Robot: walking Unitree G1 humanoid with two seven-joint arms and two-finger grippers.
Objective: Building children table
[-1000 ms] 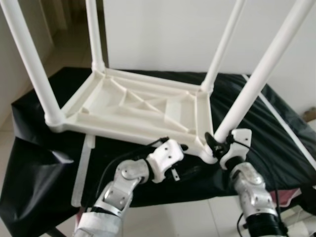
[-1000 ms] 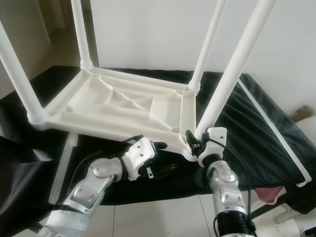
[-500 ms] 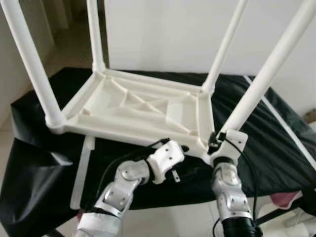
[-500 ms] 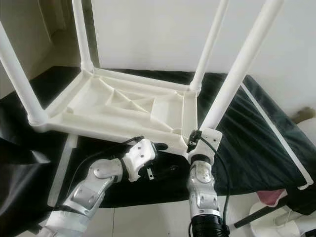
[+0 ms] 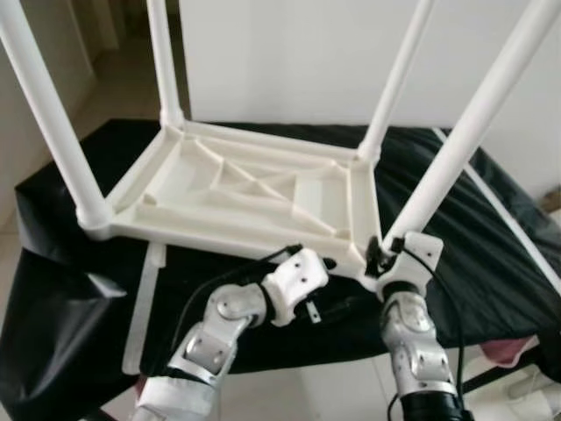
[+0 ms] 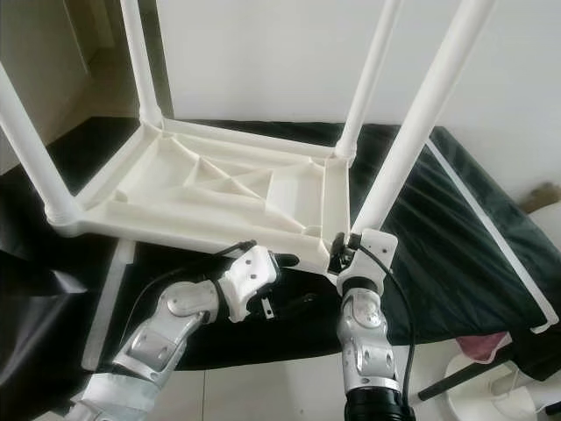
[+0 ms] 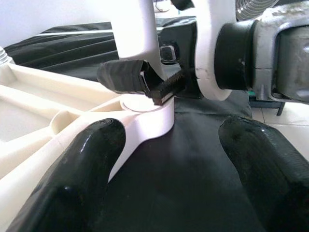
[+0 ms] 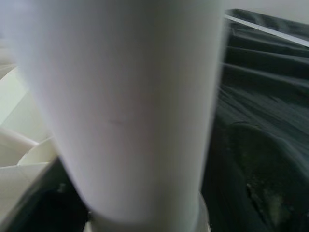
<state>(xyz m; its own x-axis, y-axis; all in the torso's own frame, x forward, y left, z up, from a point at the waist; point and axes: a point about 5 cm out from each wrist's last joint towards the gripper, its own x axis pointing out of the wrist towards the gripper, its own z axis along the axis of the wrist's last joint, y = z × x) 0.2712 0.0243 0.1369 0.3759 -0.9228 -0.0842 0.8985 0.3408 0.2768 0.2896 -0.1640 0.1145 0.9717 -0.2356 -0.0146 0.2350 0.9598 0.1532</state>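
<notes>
A white plastic table lies upside down on a black cloth, with its four legs sticking up. The right gripper is open around the bottom of the near right leg, right where it meets the table's corner. The left gripper sits low just beside that same corner, its fingers spread apart and holding nothing. A thin white strip lies on the cloth under the table's left side. I can't see any words or labels, though the right wrist view is blurry.
</notes>
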